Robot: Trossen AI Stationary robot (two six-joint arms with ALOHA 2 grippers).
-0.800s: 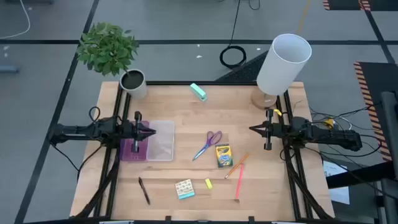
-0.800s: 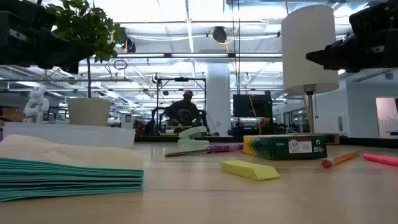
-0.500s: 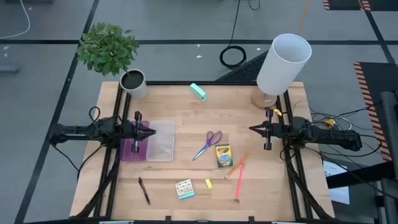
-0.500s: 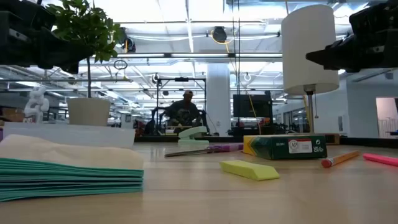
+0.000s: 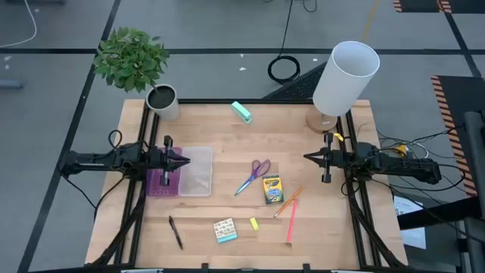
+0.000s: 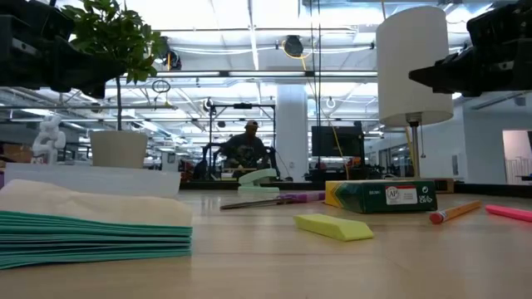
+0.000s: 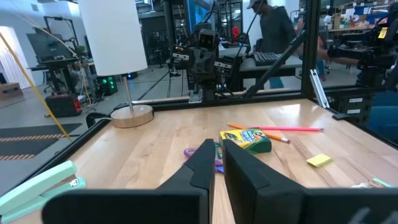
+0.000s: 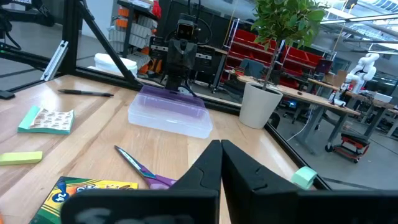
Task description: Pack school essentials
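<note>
Both arms hang at the table's sides; left gripper (image 5: 184,160) over the purple-and-clear case (image 5: 189,173), fingers pressed nearly together, holding nothing; right gripper (image 5: 307,158) likewise closed and empty; scissors (image 5: 253,176) sit mid-table just beside the crayon box (image 5: 272,189), pencils (image 5: 289,206) next to it, patterned pad (image 5: 225,230) and yellow piece (image 5: 255,224) nearer the front edge, black pen (image 5: 175,232) front-left

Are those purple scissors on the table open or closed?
Closed. In the high view the purple-handled scissors lie flat on the table, their two handle loops side by side and the blades together, meeting in a single tip.
</note>
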